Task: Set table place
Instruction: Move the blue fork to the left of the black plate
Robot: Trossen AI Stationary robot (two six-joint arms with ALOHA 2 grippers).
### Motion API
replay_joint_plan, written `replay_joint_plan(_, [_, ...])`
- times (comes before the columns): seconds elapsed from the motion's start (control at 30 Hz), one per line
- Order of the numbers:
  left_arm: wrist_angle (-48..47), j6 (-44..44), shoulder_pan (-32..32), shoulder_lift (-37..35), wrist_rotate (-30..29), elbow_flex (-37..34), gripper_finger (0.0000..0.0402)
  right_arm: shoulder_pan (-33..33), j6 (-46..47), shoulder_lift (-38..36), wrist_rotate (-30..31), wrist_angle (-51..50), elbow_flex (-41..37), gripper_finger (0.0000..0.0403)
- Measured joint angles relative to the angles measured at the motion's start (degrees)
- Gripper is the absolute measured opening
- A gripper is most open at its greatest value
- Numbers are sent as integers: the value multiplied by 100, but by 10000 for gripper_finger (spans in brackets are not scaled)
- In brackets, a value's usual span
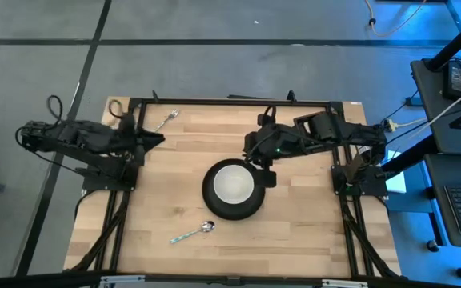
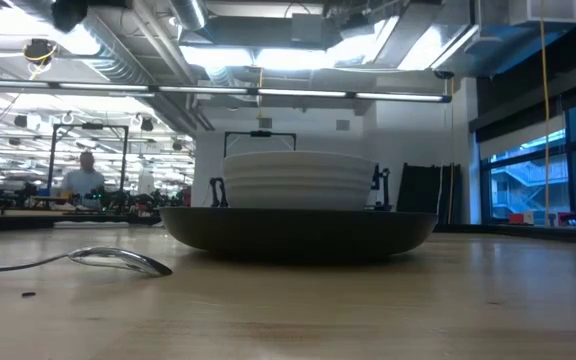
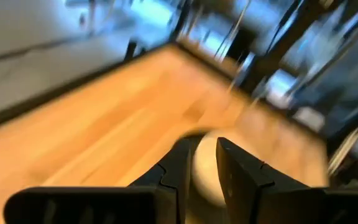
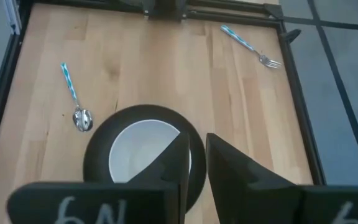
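While your right arm reaches in from the right side, its right gripper (image 1: pixel 264 166) hangs over the far right rim of the black plate (image 1: pixel 214 210), and in the right wrist view its two dark fingers (image 4: pixel 225 168) stand almost together with only a thin gap between them, clamped on nothing. You can see the plate sitting near the middle of the table (image 1: pixel 166 160), with a white bowl (image 1: pixel 232 184) resting inside it; from the low view the bowl (image 2: pixel 298 180) shows as a ridged white wall rising above the dark plate rim (image 2: pixel 298 228). Your spoon (image 1: pixel 193 234) lies flat on the wood just near-left of the plate, apart from it, with its bowl end toward the plate and its blue-and-white handle pointing away to the left. Your fork (image 1: pixel 164 121) lies at the far edge of the table, left of centre, well apart from the plate, and close to the left gripper (image 1: pixel 157 140). That left arm is moving at the left side of the table, its gripper pointing right over the wood, and the left wrist view shows its fingers (image 3: pixel 238 174) close together with a narrow gap, holding nothing. A person (image 2: pixel 86 172) shows far off in the room behind the table.
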Motion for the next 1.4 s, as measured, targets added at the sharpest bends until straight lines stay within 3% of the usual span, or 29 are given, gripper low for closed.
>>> replay_joint_plan(0.3, [-1906,-31,348,557,319,-2,73,-103,65,0,12,15,0,58])
replay_joint_plan(0.57, [-1666,-173,1114,588,1235,-4,73,-122,308,0,10,177,-2,58])
replay_joint_plan(0.7, [-1486,77,1570,901,1268,-2,73,-122,310,0,9,288,-4,58])
replay_joint_plan(0.8, [-1385,477,2078,1220,1491,-2,73,-122,309,0,9,368,-4,58])
replay_joint_plan(0.93, [-1211,903,2852,1766,2300,-2,73,-122,311,0,7,448,-5,58])
replay_joint_plan(1.17, [-786,1486,4293,2656,2283,-2,73,-122,475,0,-81,442,-7,58])
replay_joint_plan(1.4, [-735,2559,6012,3439,3466,-4,73,-120,466,0,-203,435,-7,58])
